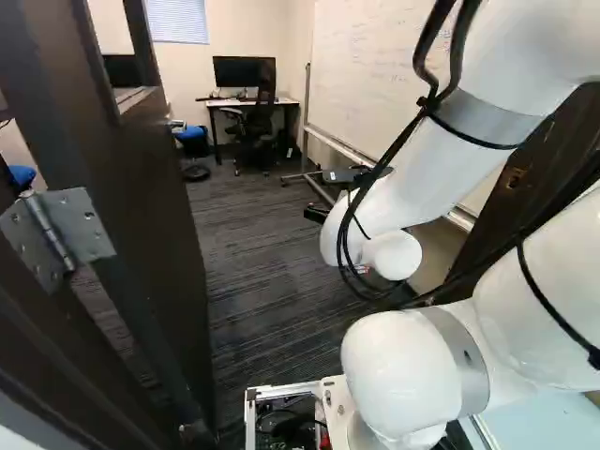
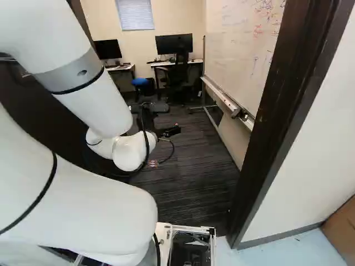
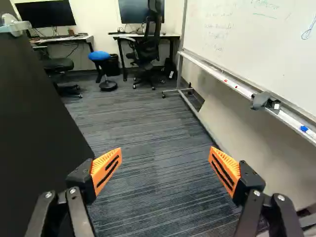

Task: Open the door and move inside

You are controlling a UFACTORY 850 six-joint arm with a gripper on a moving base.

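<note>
Shows a room floored in dark striped carpet (image 3: 153,148), with pale walls behind. End effector (image 2: 173,118): stands wide open, with nothing between orange pads (image 3: 106,170) but a view of carpet ahead; reaches through the doorway on the white arm (image 1: 375,211). Door (image 1: 155,206): stands open, at the left of the left base view; carries a silver handle (image 3: 16,25) at its far edge and hangs by a metal hinge (image 1: 80,225). In wrist view, rises beside one finger, apart from it. Door frame (image 2: 277,105): runs up dark on the other side of the arm, at the right of the right base view. Beyond, stands a wheeled whiteboard (image 3: 256,49), bearing writing, with a gray object (image 3: 260,100) and markers on its tray (image 3: 237,89). At the back: black office chair (image 3: 147,49) at a table (image 3: 170,36) with a monitor (image 2: 174,44); blue-topped stool (image 3: 99,56) nearby.
</note>
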